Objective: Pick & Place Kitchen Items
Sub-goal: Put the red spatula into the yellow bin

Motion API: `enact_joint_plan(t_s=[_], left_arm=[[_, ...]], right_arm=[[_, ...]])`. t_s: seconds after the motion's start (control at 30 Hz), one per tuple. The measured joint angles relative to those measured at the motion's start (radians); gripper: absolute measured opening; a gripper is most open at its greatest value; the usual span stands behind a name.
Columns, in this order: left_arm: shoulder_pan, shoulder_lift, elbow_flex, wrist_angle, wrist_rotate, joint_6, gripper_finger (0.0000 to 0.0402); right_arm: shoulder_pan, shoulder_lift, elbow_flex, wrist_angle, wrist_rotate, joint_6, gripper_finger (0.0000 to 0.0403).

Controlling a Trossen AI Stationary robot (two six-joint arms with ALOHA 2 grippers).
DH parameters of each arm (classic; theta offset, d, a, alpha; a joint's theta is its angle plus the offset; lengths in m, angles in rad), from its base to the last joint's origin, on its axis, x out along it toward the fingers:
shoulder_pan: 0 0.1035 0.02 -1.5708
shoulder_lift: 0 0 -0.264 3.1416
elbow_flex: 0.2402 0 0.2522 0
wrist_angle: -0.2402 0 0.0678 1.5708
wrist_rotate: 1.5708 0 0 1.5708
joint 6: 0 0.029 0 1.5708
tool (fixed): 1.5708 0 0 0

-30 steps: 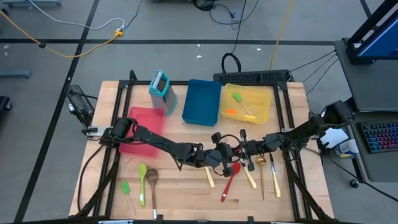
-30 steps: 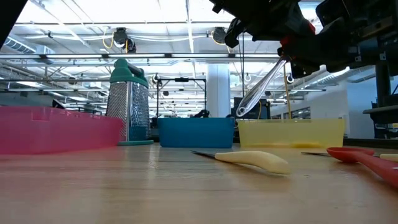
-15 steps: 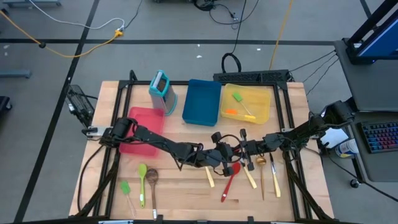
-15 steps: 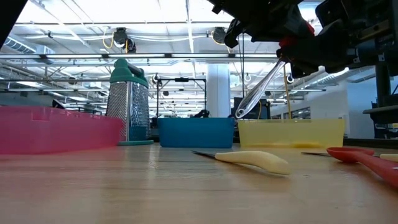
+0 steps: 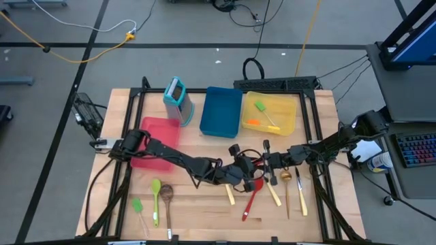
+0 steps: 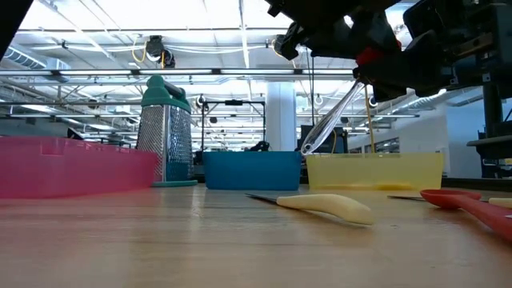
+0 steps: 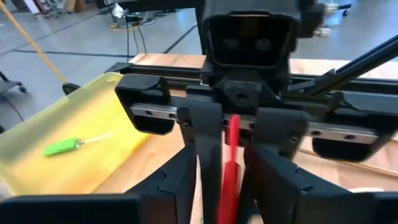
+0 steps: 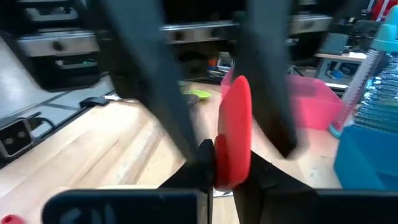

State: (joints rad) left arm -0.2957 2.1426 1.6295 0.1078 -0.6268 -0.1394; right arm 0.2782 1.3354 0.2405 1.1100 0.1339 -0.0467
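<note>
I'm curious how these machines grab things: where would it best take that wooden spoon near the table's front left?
Probably mid-handle, from straight above, fingers across it: the wooden spoon lies flat, slim handle toward the front edge. The green spoon lies close alongside, so stay clear of that side.

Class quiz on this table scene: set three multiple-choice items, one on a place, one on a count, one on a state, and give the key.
1. The green spatula beside the orange spatula lies: A on bare wood; B in the yellow tray; C in a grater.
2. Flat trays on the table: A two; B three; C four.
3. The utensil where the left gripper and right gripper meet is: A flat on the wood; B inside a tray; C lifted off the table.

Key:
1 B: the high view shows it inside that tray.
2 B: red tray, blue tray and the yellow one.
3 C: the low view shows it hanging above the wood.
</note>
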Motion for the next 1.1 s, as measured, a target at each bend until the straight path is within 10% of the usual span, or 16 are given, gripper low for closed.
enact_joint_plan(t_s=[1.1], left_arm=[[-0.044, -0.009, -0.002, -0.316, -0.039, -0.142, 0.0159]], right_arm=[[-0.029, -0.155, -0.058, -0.053, -0.092, 0.027, 0.0024]])
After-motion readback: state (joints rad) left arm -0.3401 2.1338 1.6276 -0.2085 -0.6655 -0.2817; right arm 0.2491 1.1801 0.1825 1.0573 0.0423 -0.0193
